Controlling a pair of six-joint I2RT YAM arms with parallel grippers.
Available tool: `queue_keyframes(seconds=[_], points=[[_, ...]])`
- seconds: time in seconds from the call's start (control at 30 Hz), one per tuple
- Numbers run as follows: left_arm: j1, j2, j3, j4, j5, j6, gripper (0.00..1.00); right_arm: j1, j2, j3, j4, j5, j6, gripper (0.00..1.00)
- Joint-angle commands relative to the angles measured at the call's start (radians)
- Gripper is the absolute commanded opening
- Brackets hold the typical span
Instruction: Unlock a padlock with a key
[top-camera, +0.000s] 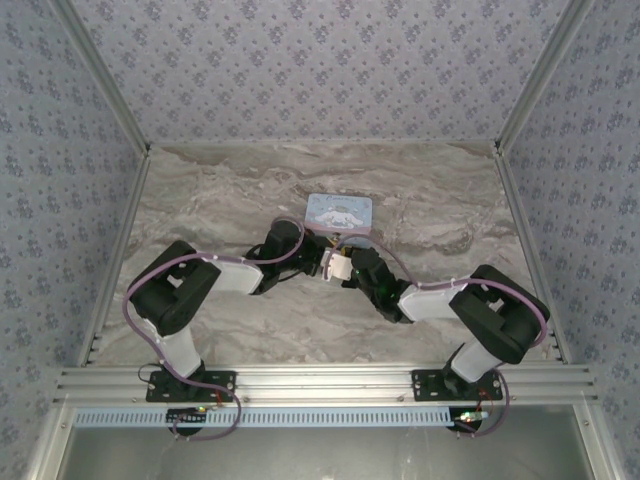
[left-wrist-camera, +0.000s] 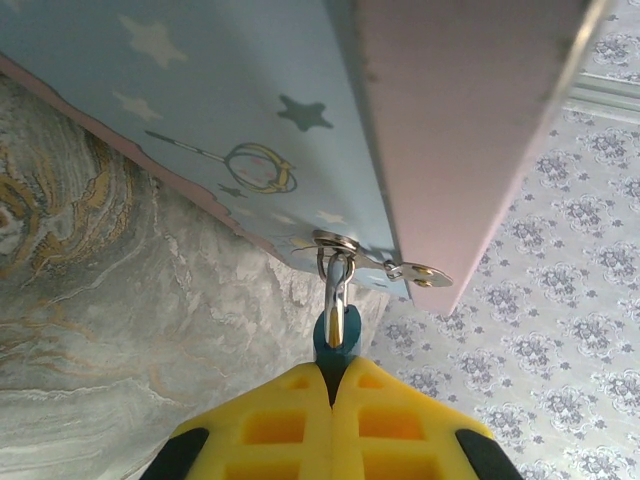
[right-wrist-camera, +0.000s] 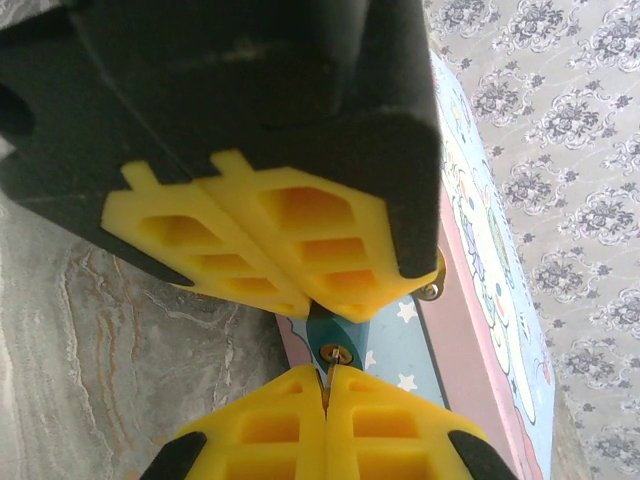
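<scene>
1. Left wrist view: my left gripper (left-wrist-camera: 333, 385), yellow fingers pressed together, pinches the tiny teal-blue padlock (left-wrist-camera: 336, 345) by its body. Its thin metal shackle (left-wrist-camera: 337, 275) hangs through the small silver hasp (left-wrist-camera: 345, 243) on the light-blue cartoon tin box (left-wrist-camera: 200, 100), which sits on the grey marble tabletop (left-wrist-camera: 100, 350).
2. Right wrist view: my right gripper (right-wrist-camera: 326, 390) is closed tight, tips just under the padlock's brass keyhole (right-wrist-camera: 340, 352). A sliver at the tips looks like the thin dark metal key (right-wrist-camera: 324, 376), so I judge it pinched there.
3. Step: key insertion. The shackle looks shut, so the lock is not yet open.
4. Next: seat the key fully along the keyhole axis, then twist while my left gripper braces the body. Slight misalignment could bend or drop the key.
5. Hard to make out: the key blade is mostly hidden by my fingers, and I can't tell how deep it sits. In the top external view both grippers meet beside the tin, and the padlock is too small to read.
</scene>
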Motion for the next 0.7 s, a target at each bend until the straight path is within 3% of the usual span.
queue_keyframes(seconds=[0.0,0.37,0.67], points=[[-0.006,-0.012,0.017,0.05,0.034,-0.005,0.0,-0.011,-0.022,0.052,-0.021,-0.003,0.095,0.0],[-0.006,-0.01,0.005,0.072,0.031,-0.017,0.0,-0.013,-0.033,0.098,-0.106,-0.026,0.425,0.0],[-0.008,-0.01,0.002,0.058,0.024,-0.001,0.02,-0.028,-0.008,0.068,-0.122,-0.057,0.534,0.0]])
